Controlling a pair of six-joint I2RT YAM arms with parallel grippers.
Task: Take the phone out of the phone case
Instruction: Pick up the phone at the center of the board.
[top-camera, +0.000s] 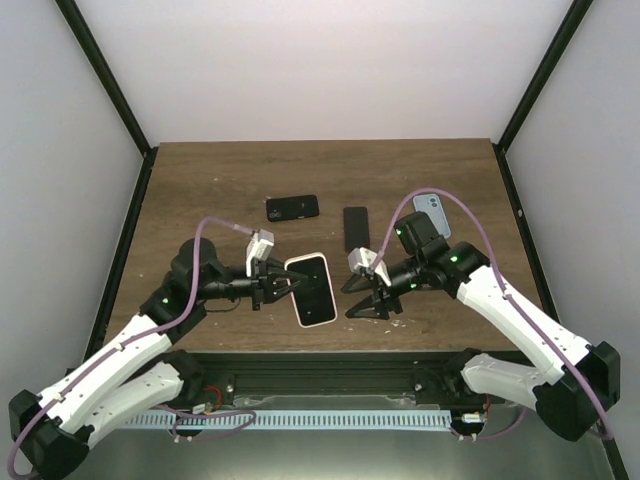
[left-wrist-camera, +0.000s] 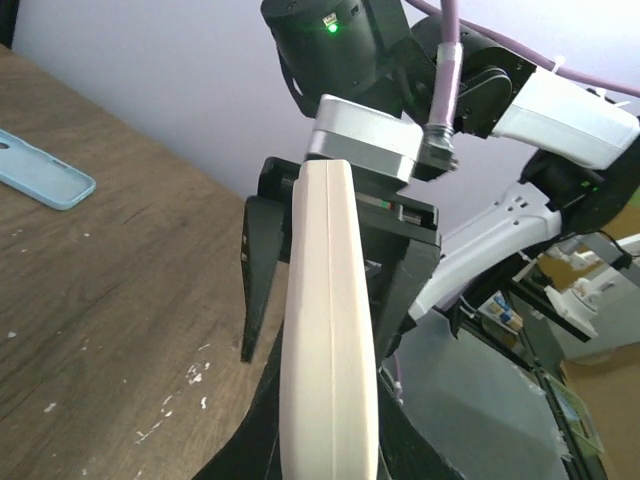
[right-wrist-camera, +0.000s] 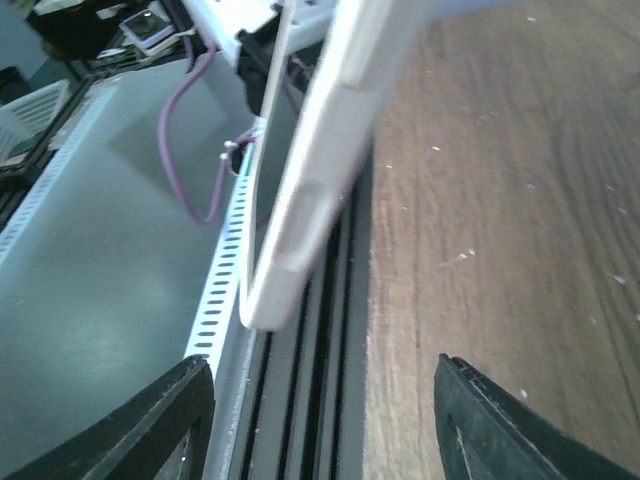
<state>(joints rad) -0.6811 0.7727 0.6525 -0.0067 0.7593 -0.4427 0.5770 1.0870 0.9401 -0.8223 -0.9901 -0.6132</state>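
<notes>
The cased phone (top-camera: 312, 288) is sitting in the left gripper (top-camera: 284, 285), lifted off the table (top-camera: 200, 190) near its front edge, between the two arms. We are reading the left claw as clamped on the phone's left long side. The screen is facing up toward the top camera, and the long axis is running roughly far to near, leaning slightly right at the near end. The white case (left-wrist-camera: 330, 330) is wrapping the whole rim, so we are judging the phone as not yet out.

The right gripper (top-camera: 365, 300) is hanging just to the phone's right, apart from it, its fingers (right-wrist-camera: 165, 425) spread wide and holding nothing. In its wrist view the case's edge is lying ahead of and above the gap. We are taking the free right arm as the one placed to peel.

Farther back we are counting two dark slabs lying flat, the left slab (top-camera: 293, 207) and the right slab (top-camera: 356, 228). We cannot tell from here whether they are phones or empty cases. One pale blue case (top-camera: 433, 212) is lying beside the right arm.
</notes>
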